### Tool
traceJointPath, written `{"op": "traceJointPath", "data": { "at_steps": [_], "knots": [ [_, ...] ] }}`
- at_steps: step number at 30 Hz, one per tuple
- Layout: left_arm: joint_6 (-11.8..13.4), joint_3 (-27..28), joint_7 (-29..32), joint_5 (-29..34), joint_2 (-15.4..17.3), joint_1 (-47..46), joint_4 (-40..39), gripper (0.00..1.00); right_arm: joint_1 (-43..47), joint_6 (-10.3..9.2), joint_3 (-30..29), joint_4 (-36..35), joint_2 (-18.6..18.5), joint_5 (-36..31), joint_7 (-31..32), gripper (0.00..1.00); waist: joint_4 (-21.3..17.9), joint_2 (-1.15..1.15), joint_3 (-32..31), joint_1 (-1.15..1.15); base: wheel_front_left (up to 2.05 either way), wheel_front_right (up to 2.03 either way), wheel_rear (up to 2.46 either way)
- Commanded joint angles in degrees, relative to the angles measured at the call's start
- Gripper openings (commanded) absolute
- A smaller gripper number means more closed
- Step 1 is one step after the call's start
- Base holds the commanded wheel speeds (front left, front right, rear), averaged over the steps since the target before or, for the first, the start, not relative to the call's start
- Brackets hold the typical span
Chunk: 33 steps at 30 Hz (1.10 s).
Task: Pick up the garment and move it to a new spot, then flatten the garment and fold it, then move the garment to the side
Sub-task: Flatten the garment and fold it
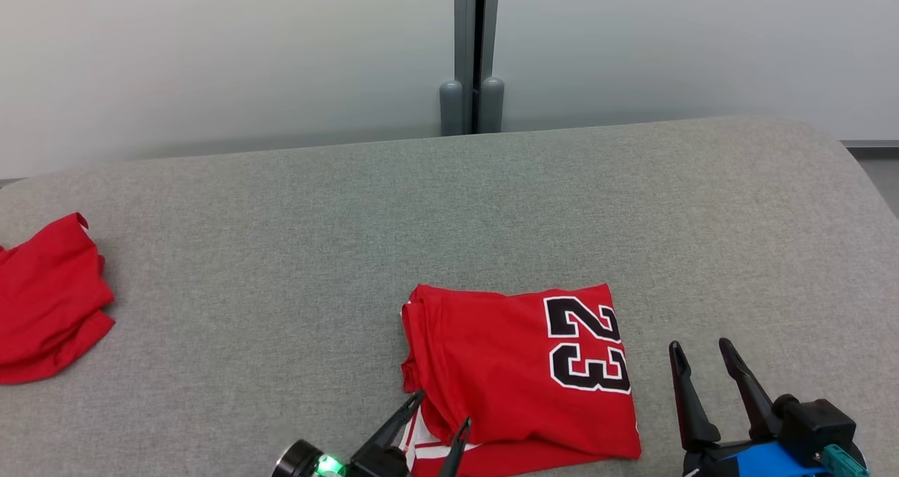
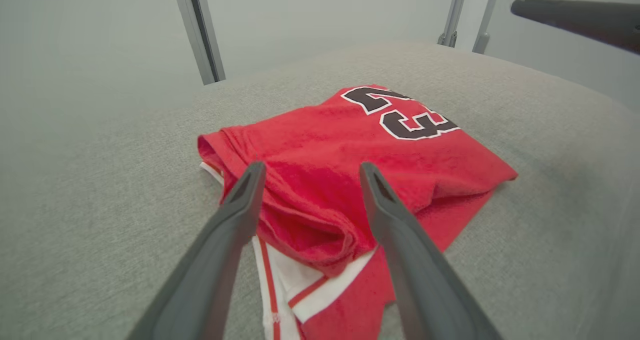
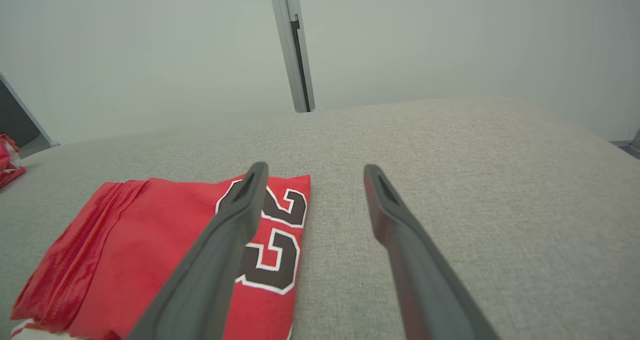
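Note:
The garment [image 1: 516, 364] is a red jersey with a black "23", folded into a rough square on the grey cushion near its front edge. White and red trim pokes out at its near left corner [image 2: 300, 292]. My left gripper [image 1: 442, 410] is open at that corner, its fingertips over the folded edge with nothing between them. My right gripper [image 1: 699, 350] stands open just right of the jersey, above bare cushion. In the right wrist view the garment [image 3: 150, 245] lies to the left of the right gripper [image 3: 312, 172].
A second red garment [image 1: 46, 298] lies crumpled at the cushion's far left. The grey cushion [image 1: 295, 224] stretches bare behind and right of the jersey. A pale wall with a grey post [image 1: 476, 48] stands behind it.

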Motion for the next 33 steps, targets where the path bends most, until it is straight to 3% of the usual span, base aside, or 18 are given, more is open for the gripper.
{"op": "traceJointPath", "data": {
  "at_steps": [1, 16, 17, 19, 20, 33],
  "knots": [
    [-0.03, -1.8, -0.24, -0.88, 0.66, -1.23, 2.1, 1.0, 0.04, 0.01, -0.04, 0.26, -0.01, 0.46, -0.05, 1.0, -0.3, 0.0, 0.11, 0.0, 0.0, 0.0, 0.0],
    [-0.04, -8.69, -0.24, -6.15, 0.25, -7.4, 15.48, 1.0, -1.35, 0.01, 0.32, 1.23, 0.0, 0.9, -0.29, 1.0, -1.37, 0.0, 1.23, 0.0, 0.0, 0.0, 0.0],
    [-0.04, -8.86, -0.24, -6.77, -0.02, -7.89, 16.06, 0.92, -1.43, 0.01, 0.34, 1.26, -0.01, 0.87, -0.3, 1.0, -1.42, 0.0, 1.3, 0.0, 0.0, 0.0, 0.0],
    [-0.04, -9.07, -0.24, -7.79, -0.49, -8.62, 16.41, 0.11, -1.55, 0.01, 0.24, 1.3, 0.0, 0.93, -0.33, 1.0, -1.47, 0.0, 1.38, 0.0, 0.0, 0.0, 0.0],
    [-0.04, -9.2, -0.24, -8.18, -0.55, -8.87, 16.54, 0.0, -1.51, 0.01, 0.16, 1.38, 0.0, 1.01, -0.36, 1.0, -1.47, 0.0, 1.39, 0.0, 0.0, 0.0, 0.0],
    [-0.04, -7.76, -0.23, -11.13, 2.62, -5.17, 10.46, 0.0, -0.34, 0.01, -1.39, 2.15, 0.0, 1.43, -0.54, 1.0, 0.01, 0.0, 0.96, 0.0, 0.0, 0.0, 0.0]
  ]
}}
